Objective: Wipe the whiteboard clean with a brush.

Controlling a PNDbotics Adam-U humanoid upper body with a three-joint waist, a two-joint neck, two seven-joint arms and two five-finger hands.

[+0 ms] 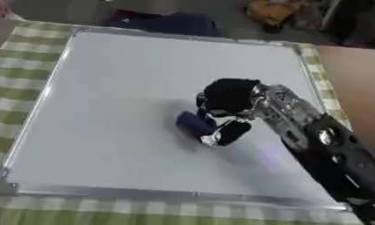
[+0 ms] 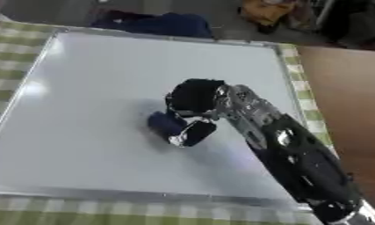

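A large whiteboard (image 1: 121,88) with a silver frame lies flat on a green checked cloth. Its surface looks blank white wherever it shows. My right hand (image 1: 228,97) reaches in from the lower right and sits over the board's middle right. Its fingers are curled round a dark blue brush (image 1: 195,124), which rests on the board just left of and below the palm. My left hand shows in neither view.
The green checked cloth (image 1: 21,52) borders the board on the left, front and right. A dark blue bundle (image 1: 163,22) lies just beyond the far edge. Brown table top lies to the right of the cloth.
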